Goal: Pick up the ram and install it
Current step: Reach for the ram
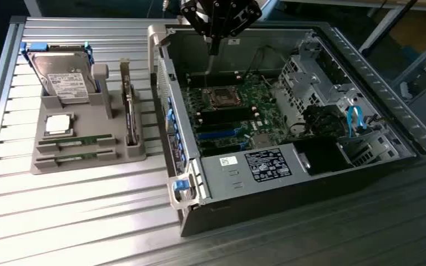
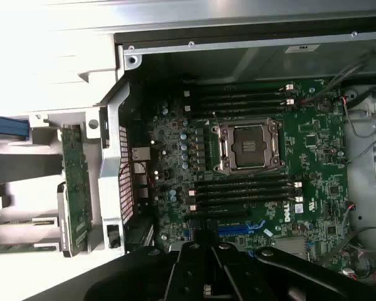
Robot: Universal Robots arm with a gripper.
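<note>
Two green ram sticks [image 1: 76, 142] [image 1: 72, 159] lie side by side in slots at the front of a grey holder tray [image 1: 87, 119], on the exterior view's left. In the wrist view their ends [image 2: 15, 222] show beside the case wall. My gripper [image 1: 213, 49] hangs over the far end of the open computer case [image 1: 287, 166], above the motherboard [image 2: 313, 144]. It is far from the ram, shut, and holds nothing. Empty black memory slots [image 2: 238, 100] [image 2: 244, 188] run on both sides of the open processor socket [image 2: 247, 147].
The tray also carries a hard drive [image 1: 65, 80], a square silver processor [image 1: 57, 124] and an upright dark card [image 1: 129, 111]. The case's side walls, drive cage [image 1: 305, 72], power supply [image 1: 268, 163] and blue cable [image 1: 355, 119] crowd around the board. Slatted metal table [image 1: 65, 210] lies in front.
</note>
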